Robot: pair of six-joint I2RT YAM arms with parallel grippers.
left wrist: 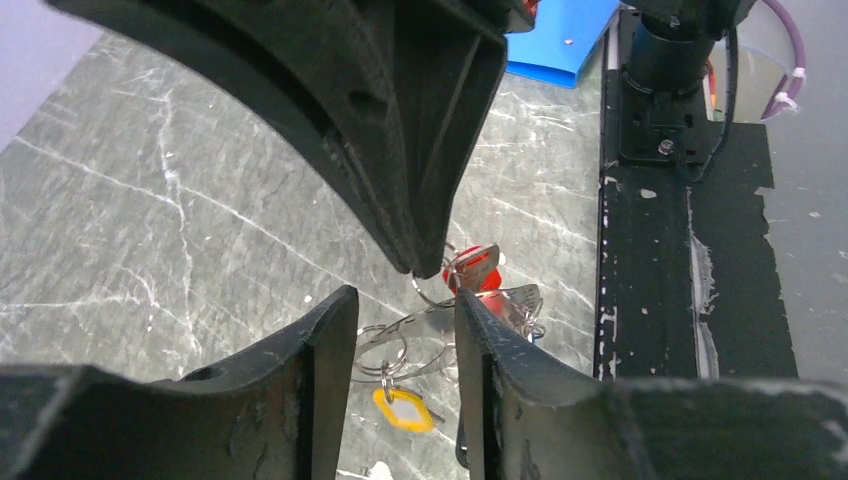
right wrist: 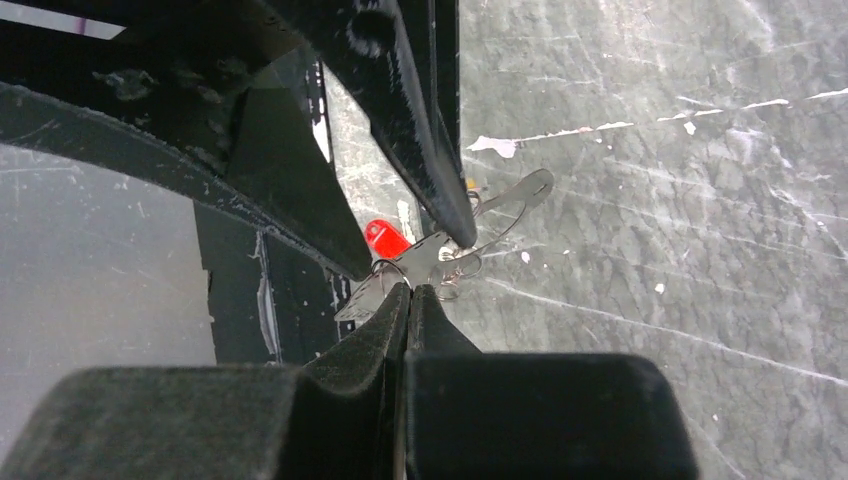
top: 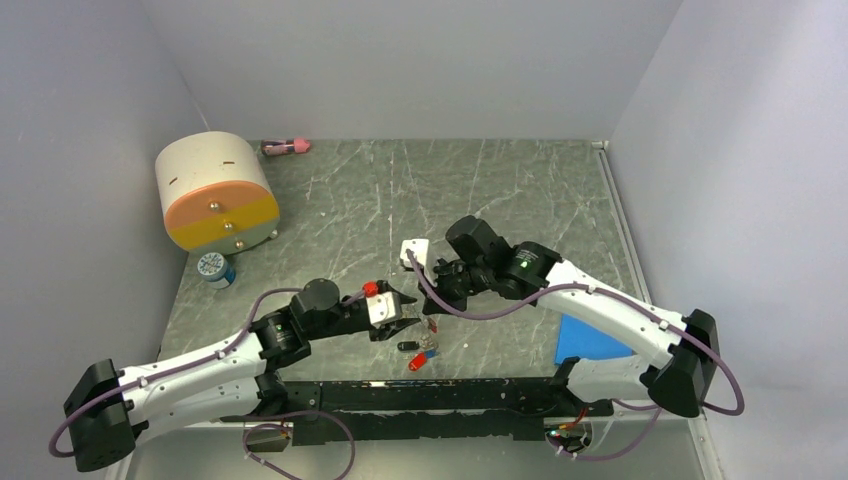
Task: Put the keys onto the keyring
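A grey marbled worktop [top: 500, 200] is seen from above, with two robot arms reaching in from its near edge. At the far left corner stands a cream-and-orange drum [top: 215, 190]. A small blue-and-white jar [top: 215, 268] sits just in front of it by the left edge.

The left end effector [left wrist: 405, 305] points right, toward the other end effector. Its two fingers are parted with a moderate gap and grip nothing. Thin wire rings and a yellow tag [left wrist: 400, 408] show through that gap.

The keys [top: 422, 352] hang bunched near the middle of the near edge, between the two end effectors. One red-headed key [left wrist: 470, 270] is clearest. The keyring [right wrist: 430, 255], a pale silver plate on a thin ring, is in the same bunch. At least part of the bunch is held up off the worktop, but it cannot be told whether the whole bunch hangs clear of it.

The right end effector [right wrist: 408, 290] comes in from the right. Its fingers are pressed fully together and pinch the thin metal of the keyring at their tips.

A blue sheet [top: 590, 340] lies near the right end of the near edge.
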